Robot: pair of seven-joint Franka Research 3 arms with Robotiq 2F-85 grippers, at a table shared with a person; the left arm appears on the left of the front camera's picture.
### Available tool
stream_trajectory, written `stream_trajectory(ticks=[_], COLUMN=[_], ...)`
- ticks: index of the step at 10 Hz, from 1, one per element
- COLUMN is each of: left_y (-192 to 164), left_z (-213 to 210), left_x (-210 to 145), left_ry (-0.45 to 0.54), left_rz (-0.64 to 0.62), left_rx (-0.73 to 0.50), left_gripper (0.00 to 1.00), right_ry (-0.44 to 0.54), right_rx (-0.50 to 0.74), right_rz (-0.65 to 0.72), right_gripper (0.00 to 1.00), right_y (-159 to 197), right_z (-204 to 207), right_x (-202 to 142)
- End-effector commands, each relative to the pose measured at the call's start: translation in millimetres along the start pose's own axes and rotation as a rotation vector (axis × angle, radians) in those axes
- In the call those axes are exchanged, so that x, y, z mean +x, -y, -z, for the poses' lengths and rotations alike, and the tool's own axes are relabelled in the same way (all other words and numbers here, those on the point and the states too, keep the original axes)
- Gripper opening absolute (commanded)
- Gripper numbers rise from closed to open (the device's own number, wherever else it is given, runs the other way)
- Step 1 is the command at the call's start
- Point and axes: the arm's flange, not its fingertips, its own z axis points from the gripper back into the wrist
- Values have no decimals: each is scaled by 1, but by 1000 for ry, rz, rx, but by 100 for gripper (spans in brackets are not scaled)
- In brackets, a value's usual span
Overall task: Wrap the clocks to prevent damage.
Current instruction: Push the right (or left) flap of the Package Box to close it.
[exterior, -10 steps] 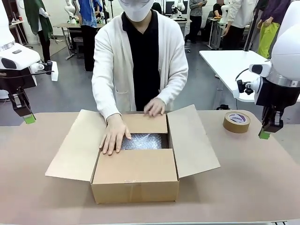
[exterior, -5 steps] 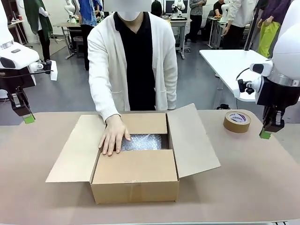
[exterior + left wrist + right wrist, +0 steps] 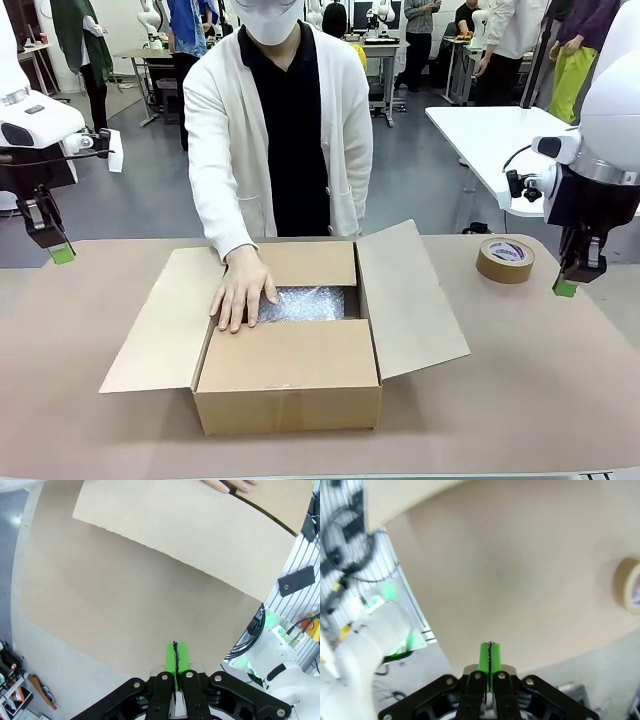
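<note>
An open cardboard box (image 3: 290, 375) sits mid-table, with bubble wrap (image 3: 308, 301) showing in the gap between its flaps. No clock face is visible; whatever lies under the wrap is hidden. The person's hand (image 3: 241, 288) rests flat on the box's far-left flap edge, and its fingertips appear at the top of the left wrist view (image 3: 235, 485). My left gripper (image 3: 62, 254) hangs shut above the table's far left edge, holding nothing, its green pads pressed together (image 3: 175, 656). My right gripper (image 3: 565, 288) hangs shut at the far right, also empty (image 3: 489, 655).
A roll of brown tape (image 3: 505, 260) lies at the back right, close to my right gripper, and shows at the right wrist view's edge (image 3: 630, 586). The box's side flaps (image 3: 410, 300) spread wide to both sides. The person stands at the far edge.
The person has drawn one hand back off the box and straightened up; the other hand stays on the flap. Neither arm has moved.
</note>
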Motion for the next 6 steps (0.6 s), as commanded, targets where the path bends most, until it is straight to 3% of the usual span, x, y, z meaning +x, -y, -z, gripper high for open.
stream_trajectory(ticks=[1, 3, 6], left_y=[0, 0, 0], left_z=[-1, -1, -1], left_x=[-1, -1, -1], left_ry=[6, 6, 6], left_rz=[-7, -7, -7], left_rx=[-1, -1, -1], left_gripper=[0, 0, 0], right_ry=[118, 365, 703], right_rx=[106, 224, 200], right_rz=[-289, -429, -304], right_gripper=[1, 1, 1], right_y=[40, 71, 97], right_z=[18, 29, 59], right_x=[-8, -20, -37])
